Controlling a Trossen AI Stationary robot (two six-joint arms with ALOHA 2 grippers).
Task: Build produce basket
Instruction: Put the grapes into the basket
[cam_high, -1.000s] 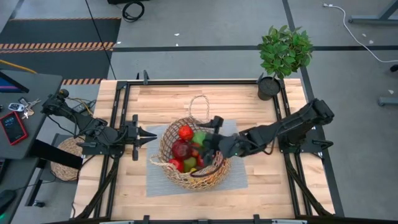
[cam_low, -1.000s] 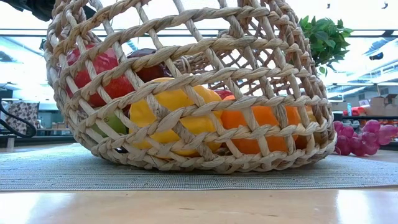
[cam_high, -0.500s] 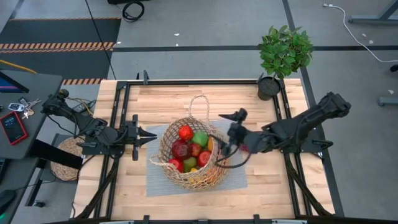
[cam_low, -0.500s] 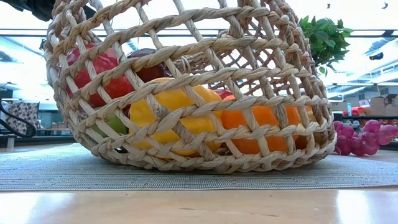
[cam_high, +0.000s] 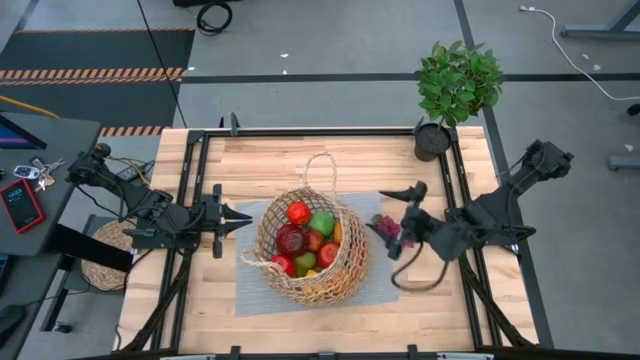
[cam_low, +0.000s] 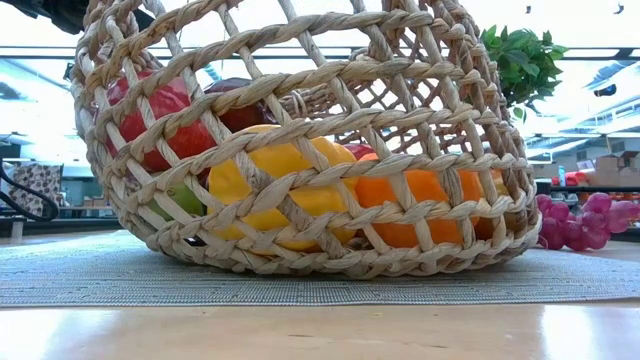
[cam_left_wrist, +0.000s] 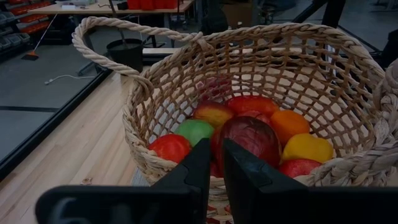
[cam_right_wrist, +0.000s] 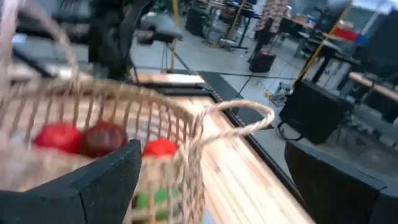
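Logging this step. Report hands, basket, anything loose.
Left hand nearly shut, parked left of basket. Right hand open, empty, right of it. Grapes at the mat's edge, outside basket.

One basket (cam_high: 312, 250), one grape bunch (cam_high: 385, 227), one potted plant (cam_high: 456, 85), one grey mat (cam_high: 250, 285).

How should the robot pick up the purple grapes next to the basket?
Probably from straight above, pinching across the middle of the purple grapes. The bunch lies low and lumpy across the grey mat's edge, with the basket close on one side. The right gripper hangs beside it, fingers open, so closing along the basket wall should avoid bumping it.
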